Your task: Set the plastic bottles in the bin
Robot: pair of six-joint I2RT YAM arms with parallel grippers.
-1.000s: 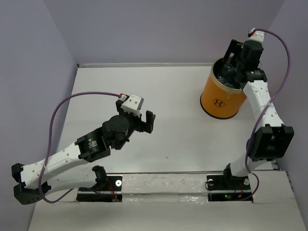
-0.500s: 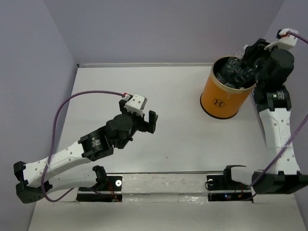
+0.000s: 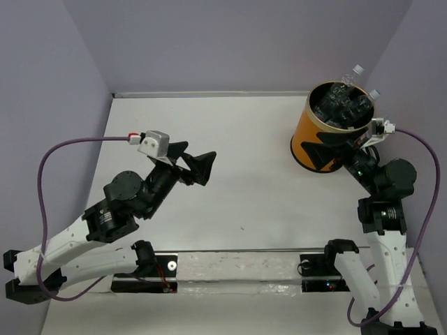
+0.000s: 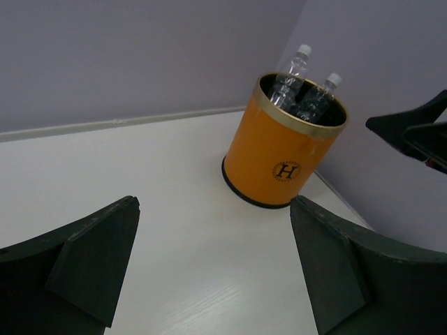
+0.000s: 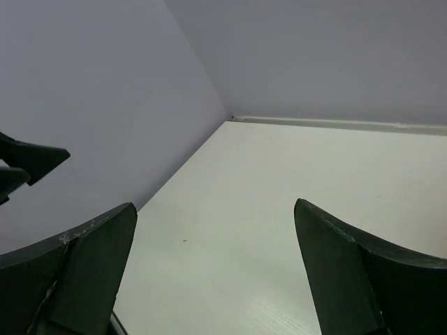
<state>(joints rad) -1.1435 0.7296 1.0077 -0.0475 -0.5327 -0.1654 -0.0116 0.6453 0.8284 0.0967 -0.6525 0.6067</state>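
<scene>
My left arm reaches forward, elbow bent, left gripper (image 3: 195,162) with fingers spread wide, empty; my right arm reaches forward too, right gripper (image 5: 214,204) likewise parted, empty

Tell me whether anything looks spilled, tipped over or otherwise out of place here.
Nothing stands out. The bin stands upright, with the plastic bottles inside; two necks with white caps poke above its rim. Nothing is spilled, and the left gripper and right gripper are both open and empty.
</scene>
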